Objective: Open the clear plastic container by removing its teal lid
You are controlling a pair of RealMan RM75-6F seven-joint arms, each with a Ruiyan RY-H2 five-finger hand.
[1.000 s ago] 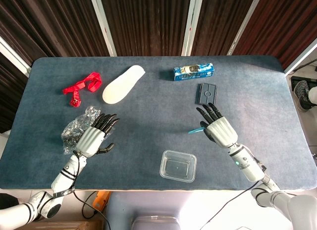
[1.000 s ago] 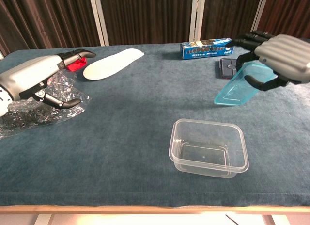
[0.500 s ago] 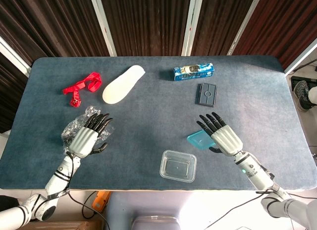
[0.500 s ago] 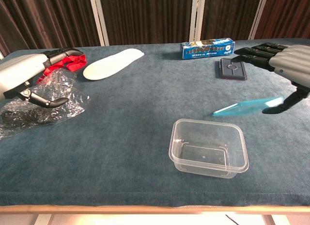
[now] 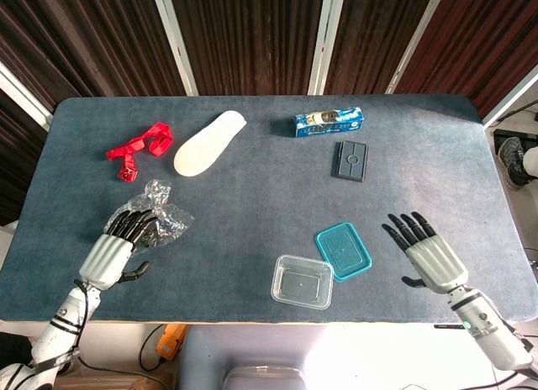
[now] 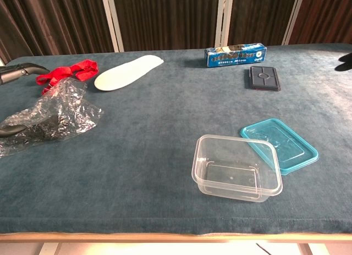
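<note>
The clear plastic container (image 5: 302, 281) (image 6: 236, 167) stands open and empty near the table's front edge. Its teal lid (image 5: 343, 250) (image 6: 279, 144) lies flat on the cloth just to the right, one corner against the container's rim. My right hand (image 5: 426, 253) is well to the right of the lid, fingers spread, holding nothing; only a dark fingertip (image 6: 346, 59) shows in the chest view. My left hand (image 5: 118, 246) is at the front left, fingers apart, its tips over a crumpled clear plastic bag (image 5: 158, 217) (image 6: 49, 116).
At the back lie a red strap (image 5: 137, 145), a white insole (image 5: 209, 142), a blue box (image 5: 329, 121) and a dark flat case (image 5: 350, 160). The blue cloth (image 5: 252, 205) covers the whole table.
The right hand let go of the teal lid, which now lies flat beside the container, and drew back to the right and front. The left hand pulled back toward the front edge.
</note>
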